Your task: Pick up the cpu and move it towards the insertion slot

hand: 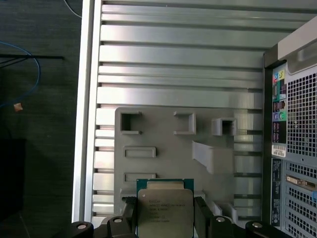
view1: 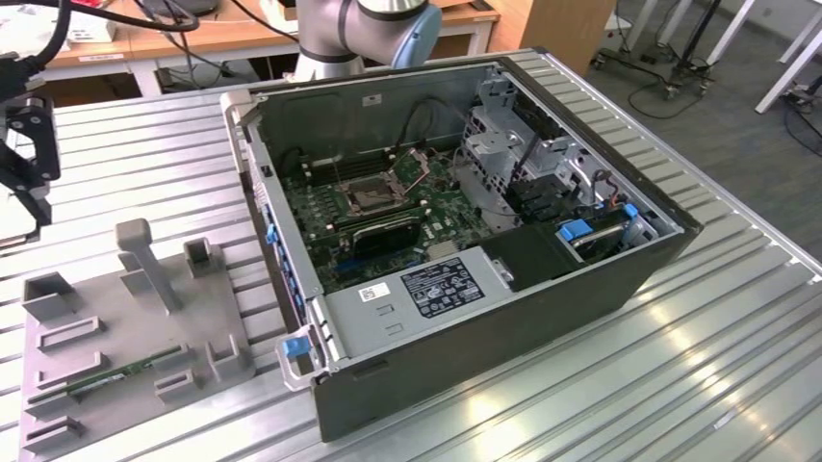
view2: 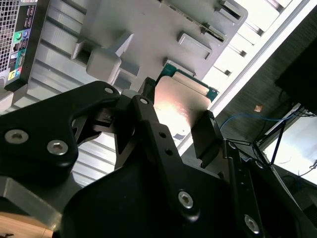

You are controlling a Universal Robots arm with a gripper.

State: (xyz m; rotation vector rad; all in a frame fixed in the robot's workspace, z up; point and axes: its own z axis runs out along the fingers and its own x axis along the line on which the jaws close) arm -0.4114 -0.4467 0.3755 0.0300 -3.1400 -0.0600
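Observation:
The cpu (hand: 165, 220), a flat square chip with a silver top and a green rim, sits clamped between my two black fingers (hand: 130, 218) in both wrist views. My gripper (hand: 165, 206) is shut on it and holds it above the grey fixture (hand: 163, 134). The second wrist view shows the chip's shiny face (view2: 181, 101) between the fingers of the gripper (view2: 178, 116). In the exterior view the gripper's black body (view1: 31, 164) hangs at the far left, well away from the insertion slot (view1: 370, 195), a silver-framed square socket on the motherboard inside the open case.
The open computer case (view1: 514, 327) stands in the middle of the ribbed metal table (view1: 719, 385). The grey fixture (view1: 115, 327) has upright posts and holds a green memory stick (view1: 110, 378). The case's near wall (view1: 269, 212) lies between the fixture and the socket.

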